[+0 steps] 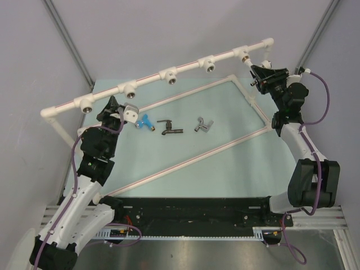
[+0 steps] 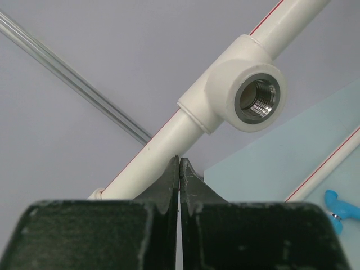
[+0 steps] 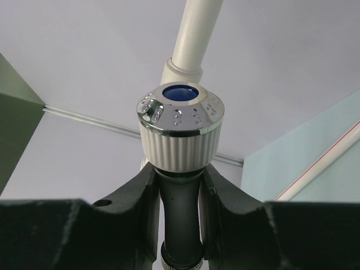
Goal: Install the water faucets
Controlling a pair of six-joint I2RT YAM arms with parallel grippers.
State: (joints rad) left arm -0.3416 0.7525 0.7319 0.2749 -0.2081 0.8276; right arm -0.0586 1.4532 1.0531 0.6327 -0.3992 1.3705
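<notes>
Three faucets lie on the pale green table top [image 1: 225, 163]: blue [image 1: 144, 122], dark brown-black [image 1: 169, 128] and silver-grey [image 1: 203, 125]. My left gripper [image 1: 111, 104] is shut and empty, its tips [image 2: 180, 163] just below the white pipe rail and left of a tee fitting [image 2: 256, 95] with a threaded metal socket. The blue faucet's edge also shows in the left wrist view [image 2: 342, 208]. My right gripper [image 1: 263, 72] is shut [image 3: 179, 174] on a dark-bodied tap [image 3: 180, 211] with a white ribbed, chrome-capped knob [image 3: 179, 132], held up by the rail's right end.
The white pipe rail [image 1: 149, 79] crosses the back of the table with several tee fittings [image 1: 209, 63] facing forward. A white pipe frame with red stripes [image 1: 185, 163] lies flat on the table. Grey walls and metal posts [image 1: 67, 39] stand close behind.
</notes>
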